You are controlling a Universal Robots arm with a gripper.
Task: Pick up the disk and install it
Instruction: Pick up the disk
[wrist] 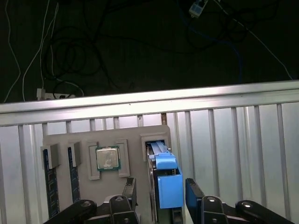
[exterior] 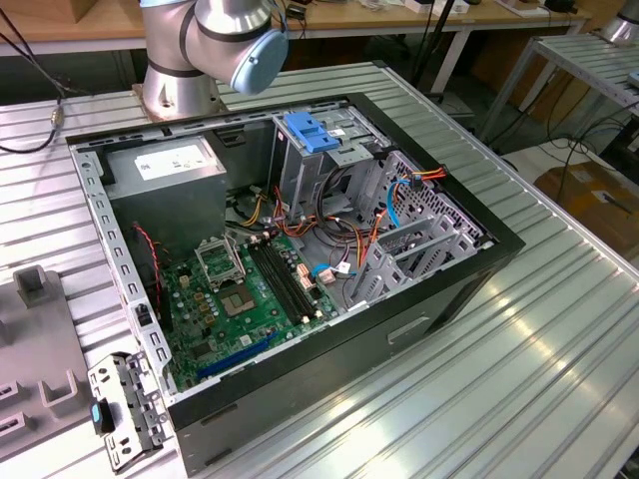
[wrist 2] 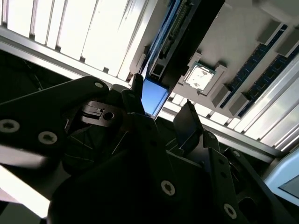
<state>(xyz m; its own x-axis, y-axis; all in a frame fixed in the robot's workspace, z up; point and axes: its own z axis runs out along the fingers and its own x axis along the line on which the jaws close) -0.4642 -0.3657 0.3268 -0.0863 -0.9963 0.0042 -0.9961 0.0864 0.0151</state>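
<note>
Disk: one disk (wrist: 169, 189) in a blue carrier, standing on edge in a slot at one end of the grey tray (wrist: 93, 137).
Gripper: the gripper (wrist: 161, 181) is over that slot with its two black fingers (wrist: 130, 191) either side of the disk.
Jaws: part open. A gap shows on one side of the disk; on the other I cannot tell whether the pad touches.
Tray contents: four parts. Next to the disk is one processor chip (wrist: 108, 157) in a square pocket, and beyond it two memory sticks (wrist: 49, 186) on edge at the tray's far end.
Under the tray: a slatted aluminium table (wrist: 233, 140).
Wrist views: both show the disk between the fingers. The first wrist view adds loose cables (wrist: 70, 60) on the dark floor past the tray's table edge.
Exterior view: one open computer case (exterior: 419, 309) lies to the exterior view's right of the tray, with one motherboard (exterior: 240, 299), one grey power supply (exterior: 165, 170) and a drive cage (exterior: 300, 170) topped by a blue latch (exterior: 312, 135) inside.
</note>
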